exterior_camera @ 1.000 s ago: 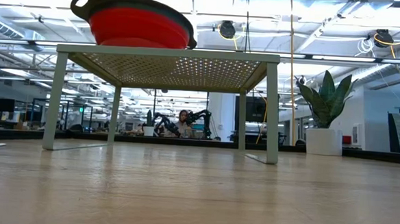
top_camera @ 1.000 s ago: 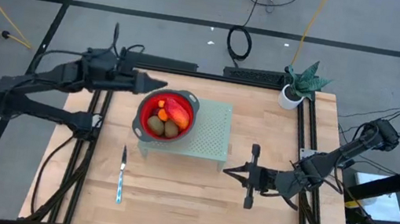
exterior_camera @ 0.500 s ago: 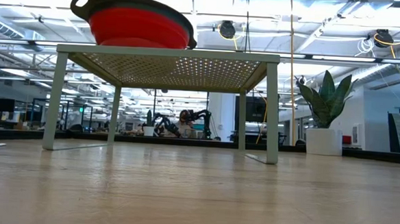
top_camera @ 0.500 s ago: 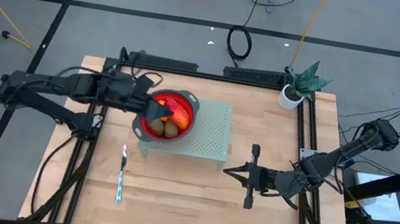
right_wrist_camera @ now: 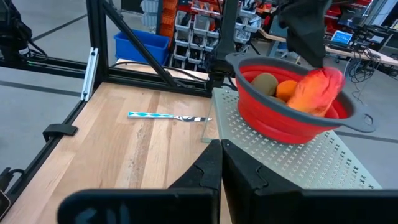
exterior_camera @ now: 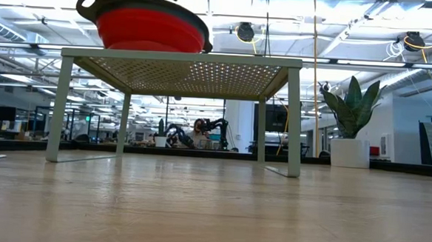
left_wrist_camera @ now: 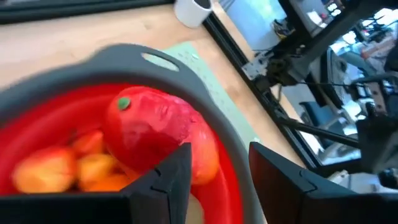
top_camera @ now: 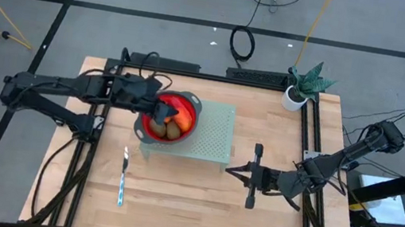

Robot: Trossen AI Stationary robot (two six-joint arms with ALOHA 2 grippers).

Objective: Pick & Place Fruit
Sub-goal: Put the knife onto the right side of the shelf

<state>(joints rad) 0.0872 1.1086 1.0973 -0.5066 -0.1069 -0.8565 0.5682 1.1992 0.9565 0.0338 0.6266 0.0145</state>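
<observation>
Reaching into the bowl (top_camera: 170,117) on the rack (top_camera: 211,133), the left end effector (left_wrist_camera: 214,168) has its fingers apart around the big red fruit (left_wrist_camera: 155,134), which lies just ahead, long side pointing away. The right end effector (top_camera: 235,172) waits pinched together over the tabletop (top_camera: 189,200), farther off. Both wrist views show the fruit's (right_wrist_camera: 317,90) side.

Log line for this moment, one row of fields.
left gripper: open, over red bowl at large red fruit | right gripper: shut, idle above table
</observation>
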